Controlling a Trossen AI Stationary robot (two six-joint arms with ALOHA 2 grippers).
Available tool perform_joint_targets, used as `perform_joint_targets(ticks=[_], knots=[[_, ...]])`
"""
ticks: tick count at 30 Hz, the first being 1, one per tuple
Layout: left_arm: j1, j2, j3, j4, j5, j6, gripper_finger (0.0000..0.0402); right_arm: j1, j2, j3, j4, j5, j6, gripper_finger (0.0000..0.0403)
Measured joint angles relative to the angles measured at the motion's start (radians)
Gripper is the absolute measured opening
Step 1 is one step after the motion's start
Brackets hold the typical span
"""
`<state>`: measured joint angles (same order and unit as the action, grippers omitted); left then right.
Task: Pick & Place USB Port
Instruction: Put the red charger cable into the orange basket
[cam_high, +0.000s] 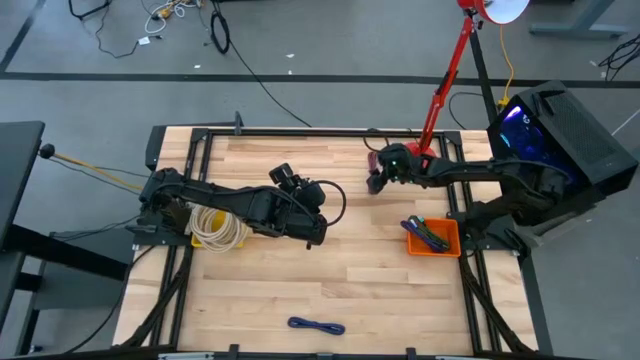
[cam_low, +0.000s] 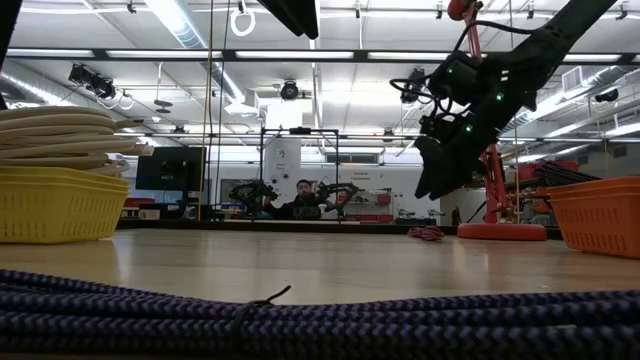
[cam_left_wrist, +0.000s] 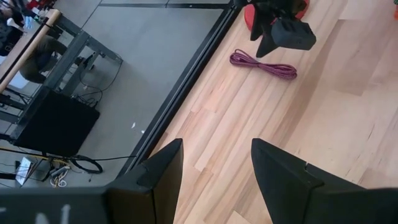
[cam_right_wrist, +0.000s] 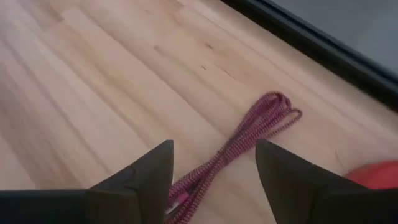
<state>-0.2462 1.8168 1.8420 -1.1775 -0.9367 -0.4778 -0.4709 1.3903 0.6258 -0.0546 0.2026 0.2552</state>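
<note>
**A:** While the right hand (cam_high: 374, 184) hangs above the far part of the tabletop (cam_high: 340, 270), where does the cable sit?

**B:** The magenta cable (cam_right_wrist: 239, 146) lies coiled on the wood right below that hand, close to the tabletop's far edge and just beside the red lamp base (cam_right_wrist: 376, 175). In the right wrist view the two dark fingers (cam_right_wrist: 146, 171) stand apart with the cable showing between them, nothing gripped.

**A:** Is the hand touching it?

**B:** No. The low view shows the right hand (cam_low: 437, 175) raised clear of the wood, with the cable (cam_low: 427, 233) a small heap on the surface beneath it.

**A:** And the left hand?

**B:** The left hand (cam_high: 312, 236) waits over the middle of the tabletop, fingers spread and empty. Its wrist camera looks across at the magenta cable (cam_left_wrist: 263, 64) and the right hand (cam_left_wrist: 283, 34) above it.

**A:** What else is on the tabletop?

**B:** An orange bin (cam_high: 434, 238) on the right side with several cables in it, a yellow basket (cam_low: 60, 203) on the left holding a cream rope coil (cam_high: 218, 226), and a blue-purple cable (cam_high: 316, 325) near the front edge. In the low view a person (cam_low: 303, 203) sits far back in the room.
</note>
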Motion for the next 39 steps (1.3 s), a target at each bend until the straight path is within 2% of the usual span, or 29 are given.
perform_joint_targets(ticks=[6, 8, 13, 19, 29, 33, 39], knots=[[0.000, 0.000, 0.000, 0.009, 0.000, 0.003, 0.0195, 0.017, 0.000, 0.001, -0.035, -0.033, 0.029, 0.0229], [0.001, 0.000, 0.000, 0.009, 0.000, 0.003, 0.0195, 0.017, 0.000, 0.025, -0.127, -0.064, 0.002, 0.0227], [0.001, 0.000, 0.000, 0.013, 0.002, 0.003, 0.0195, 0.016, 0.000, 0.117, -0.371, 0.023, -0.028, 0.0214], [0.001, 0.000, 0.000, 0.023, 0.003, 0.002, 0.0195, 0.017, 0.016, 0.134, -0.269, -0.037, -0.011, 0.0210], [0.001, 0.000, 0.000, 0.027, 0.025, 0.018, 0.0195, 0.016, 0.194, 0.134, -0.267, -0.043, 0.021, 0.0210], [0.001, 0.000, 0.000, 0.028, 0.025, 0.018, 0.0195, 0.016, 0.210, 0.134, -0.197, -0.104, 0.029, 0.0210], [0.001, 0.000, 0.000, 0.027, 0.025, 0.018, 0.0195, 0.016, 0.210, 0.134, -0.145, -0.110, 0.058, 0.0210]])
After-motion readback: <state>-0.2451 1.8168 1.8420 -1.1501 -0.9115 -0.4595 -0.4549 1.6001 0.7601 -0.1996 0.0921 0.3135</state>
